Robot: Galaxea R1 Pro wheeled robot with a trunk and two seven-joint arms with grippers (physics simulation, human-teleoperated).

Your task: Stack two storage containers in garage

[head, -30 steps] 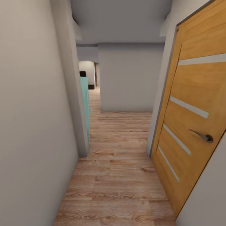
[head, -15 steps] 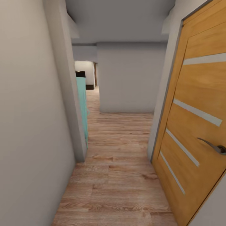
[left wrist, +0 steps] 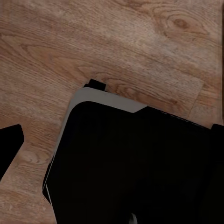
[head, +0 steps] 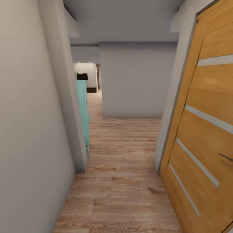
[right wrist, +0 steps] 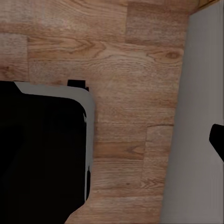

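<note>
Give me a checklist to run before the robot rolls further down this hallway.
1. Path ahead: wood floor is bare up to the far wall: ok.
2. Right side: the wooden door stands close to the route: not ok, keep a margin.
3. Left side: the wall corner and the teal panel behind it narrow the gap: cannot tell if the base fits.
4. Route past the far wall: an opening shows at the left; what lies beyond it: cannot tell.
5. Hands empty or loaded: the wrist views show floor and the robot's dark base: cannot tell.
6. Containers in sight: none seen here: not ok.
</note>
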